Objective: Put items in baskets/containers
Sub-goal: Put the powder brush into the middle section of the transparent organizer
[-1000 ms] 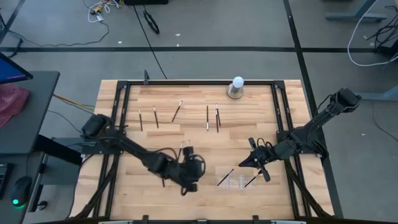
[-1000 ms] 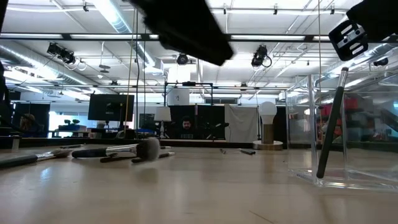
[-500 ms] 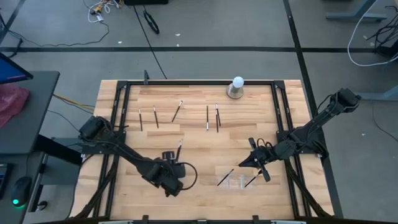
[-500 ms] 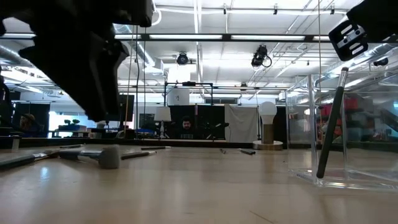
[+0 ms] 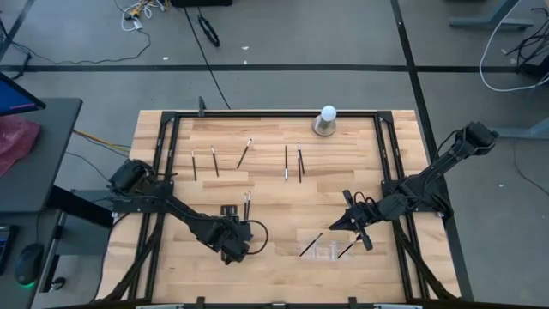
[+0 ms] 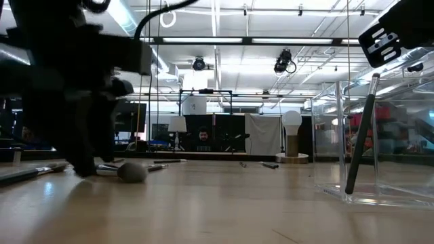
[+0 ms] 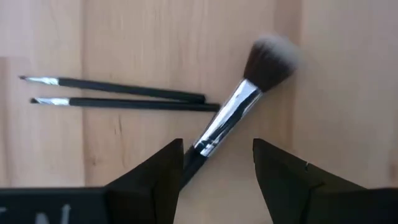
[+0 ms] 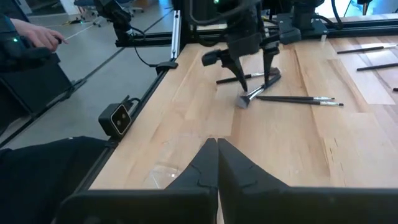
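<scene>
A fluffy makeup brush (image 7: 231, 111) with a silvery ferrule lies flat on the wood. My left gripper (image 7: 217, 146) is open just above it, pointing steeply down near the table's front left (image 5: 233, 249), with its fingers on either side of the dark handle. Two slim brushes (image 7: 124, 94) lie side by side just beyond. The clear tray (image 5: 326, 250) holds two brushes that lean on its walls (image 6: 359, 135). My right gripper (image 5: 336, 225) hangs shut above the tray's far side and holds nothing. My left gripper comes from above, tilted, with its fingers across the fluffy brush's handle (image 7: 194, 163). The handle runs in beside and under one finger (image 7: 163, 171). Whether that finger touches it I cannot tell. The brush lies flat on the table.
Several slim brushes (image 5: 244, 153) lie in a row on the far half of the table. A white ball on a grey base (image 5: 326, 120) stands at the far edge. A black frame (image 5: 163, 163) runs along the table's sides. A person's hand (image 8: 43, 34) shows beyond the table.
My left gripper has gone toward the table's left edge and down to the table. It has tipped over to point steeply down and has stayed open. In the low view the fluffy brush's head lies further left on the table than before.
</scene>
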`<state>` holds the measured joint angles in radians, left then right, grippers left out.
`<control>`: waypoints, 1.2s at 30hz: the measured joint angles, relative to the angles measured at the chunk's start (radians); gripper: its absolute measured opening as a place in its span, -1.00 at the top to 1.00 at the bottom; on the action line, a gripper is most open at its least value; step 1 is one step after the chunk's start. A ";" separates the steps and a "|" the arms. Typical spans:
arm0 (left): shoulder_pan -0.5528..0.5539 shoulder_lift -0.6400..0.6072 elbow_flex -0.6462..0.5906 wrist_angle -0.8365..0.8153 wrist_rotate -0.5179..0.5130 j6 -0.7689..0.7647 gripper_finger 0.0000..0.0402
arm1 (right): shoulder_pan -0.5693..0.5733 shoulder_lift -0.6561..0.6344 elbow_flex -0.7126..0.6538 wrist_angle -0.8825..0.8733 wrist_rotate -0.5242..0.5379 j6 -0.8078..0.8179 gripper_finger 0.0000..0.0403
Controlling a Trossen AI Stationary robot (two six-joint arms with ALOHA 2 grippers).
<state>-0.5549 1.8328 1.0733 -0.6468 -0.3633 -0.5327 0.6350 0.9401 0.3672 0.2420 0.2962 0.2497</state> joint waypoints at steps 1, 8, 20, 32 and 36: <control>0.004 0.000 -0.015 0.022 0.002 -0.002 0.04 | 0.000 0.000 0.000 0.000 0.000 0.000 1.00; 0.027 -0.007 -0.077 0.123 0.068 -0.006 0.31 | 0.000 0.000 0.000 -0.002 0.000 0.000 1.00; 0.051 -0.003 -0.067 0.168 0.137 -0.167 0.82 | 0.000 0.000 -0.001 -0.079 0.000 0.005 1.00; 0.074 -0.063 0.028 0.199 -0.103 -0.127 0.82 | 0.000 -0.002 -0.001 -0.097 0.000 0.007 1.00; 0.102 -0.068 0.041 0.412 -0.175 -0.040 0.82 | 0.000 -0.002 -0.001 -0.104 0.007 0.012 0.94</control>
<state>-0.4530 1.7649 1.1146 -0.2348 -0.5379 -0.5730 0.6346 0.9382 0.3660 0.1384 0.3033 0.2620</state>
